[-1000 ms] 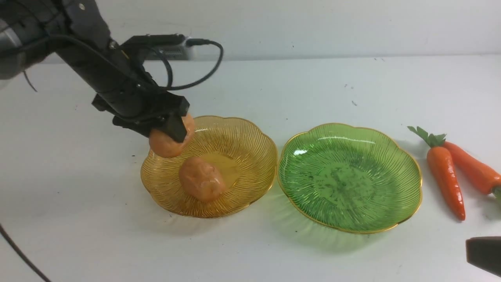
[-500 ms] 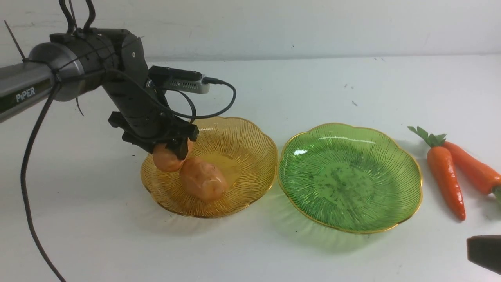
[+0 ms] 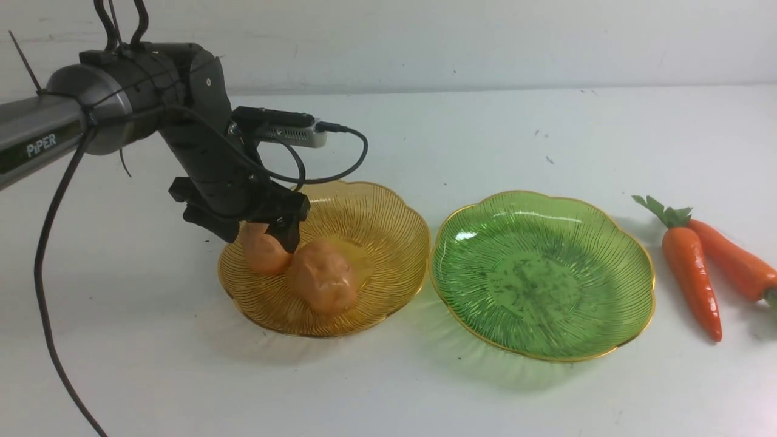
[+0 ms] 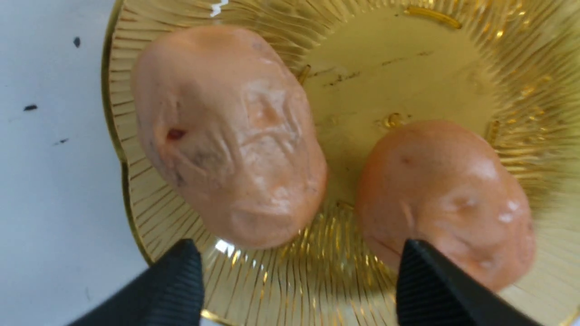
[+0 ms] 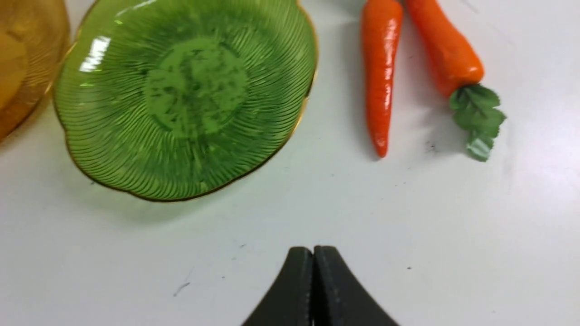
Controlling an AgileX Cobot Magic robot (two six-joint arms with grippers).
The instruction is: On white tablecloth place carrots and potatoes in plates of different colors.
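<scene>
Two potatoes lie side by side in the amber plate [image 3: 379, 233], one [image 3: 262, 252] at its left side and one [image 3: 325, 282] nearer the middle. My left gripper [image 3: 258, 237] hangs just above them, open, its black fingers [image 4: 181, 280] spread wide with bare plate [image 4: 408, 68] showing between them. Both potatoes [image 4: 226, 136] [image 4: 444, 199] fill the left wrist view. The green plate [image 3: 543, 276] is empty. Two carrots [image 3: 692, 273] [image 3: 731, 261] lie right of it on the white tablecloth [image 3: 152, 364]. My right gripper [image 5: 312, 253] is shut and empty, near the carrots [image 5: 380, 77] [image 5: 444, 45].
The two plates almost touch at their rims. The left arm's cable [image 3: 45, 291] trails down to the front left edge. The green plate [image 5: 190, 99] and a slice of the amber plate [image 5: 22, 54] show in the right wrist view.
My left gripper came down into the amber plate and opened, letting go of the potato, which now rests beside the other. The right gripper tip has left the front view's bottom right corner.
</scene>
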